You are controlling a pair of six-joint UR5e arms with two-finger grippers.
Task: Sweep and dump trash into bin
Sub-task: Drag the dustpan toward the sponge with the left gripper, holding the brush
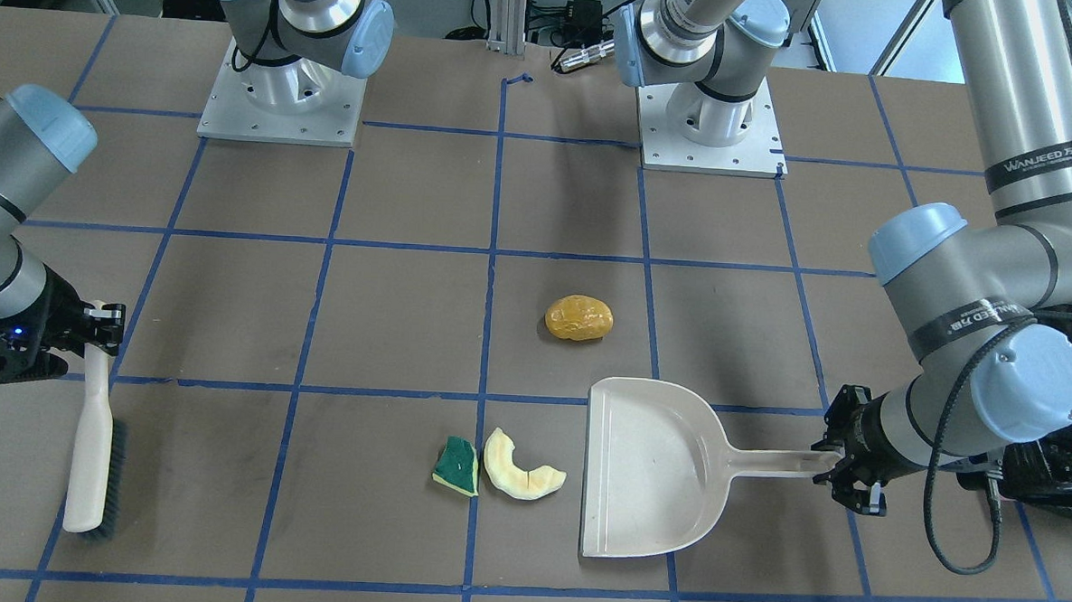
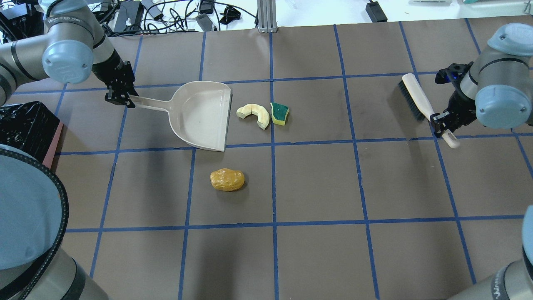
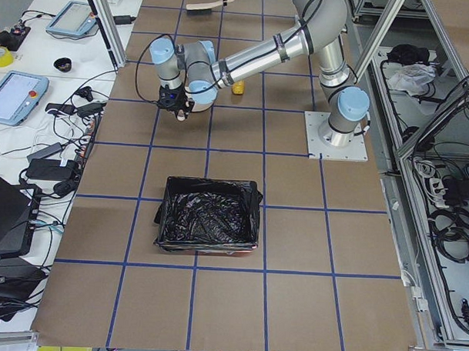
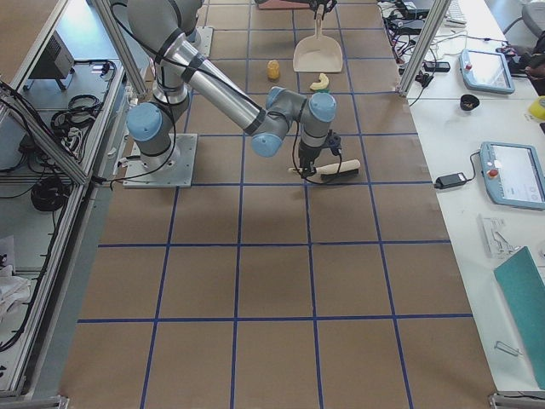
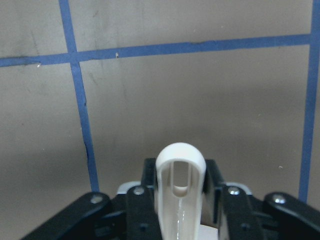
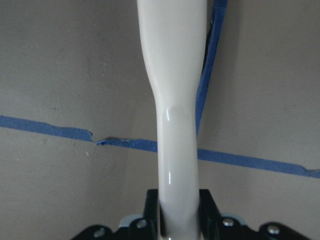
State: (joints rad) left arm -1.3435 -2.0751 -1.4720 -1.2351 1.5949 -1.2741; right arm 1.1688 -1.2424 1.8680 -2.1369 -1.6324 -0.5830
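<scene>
Both tools were in hand; the sweep had not yet begun.

- Your left gripper (image 2: 128, 100) was shut tight on the end of the dustpan (image 2: 204, 114) handle. The pan was tilted, handle end raised, its open lip facing the scraps.
- Your right gripper (image 2: 441, 125) was clamped on the brush (image 2: 416, 98) handle, bristles well apart from any trash.
- The crescent slice (image 2: 254, 114) lay just off the lip, with the sponge wedge (image 2: 280, 113) just beside it.
- The potato piece (image 2: 227, 180) lay alone, nearer the robot, off the pan's corner. Nothing was in the pan.
- The bin (image 2: 53, 143) sat out past the handle end, by the left arm.

Next move, as I judged it: you needed to carry the brush across, set it behind the wedge and draw toward the lip. The potato looked likely to roll and wanted its own stroke. Bare table lay between brush and scraps. The bin wall sat near the left arm, so mind it when you swing to dump.
</scene>
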